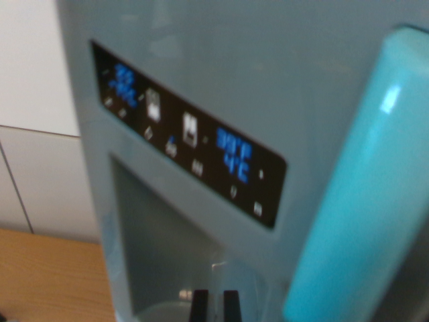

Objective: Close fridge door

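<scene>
Wrist view, close and blurred. The pale blue-grey fridge door (pixel 268 67) fills most of the frame, from the upper left to the right edge, and appears tilted in the picture. Along the right side of the frame runs a turquoise handle (pixel 365 201), a thick rounded bar slanting from the upper right down to the lower centre-right (a bright highlight sits near its top). Across the door's middle lies a black control panel (pixel 191 137), angled from upper left to lower right, with blue lit digits and small white icons, only partly legible here. Below the panel a recessed dispenser bay (pixel 161 255) opens in the lower centre. At the left edge, white tiled wall (pixel 37 121) stands above a wooden surface (pixel 47 278) in the lower left corner. At the bottom centre, two dark fingertips of the end effector (pixel 216 305) stand narrowly apart, holding nothing.
</scene>
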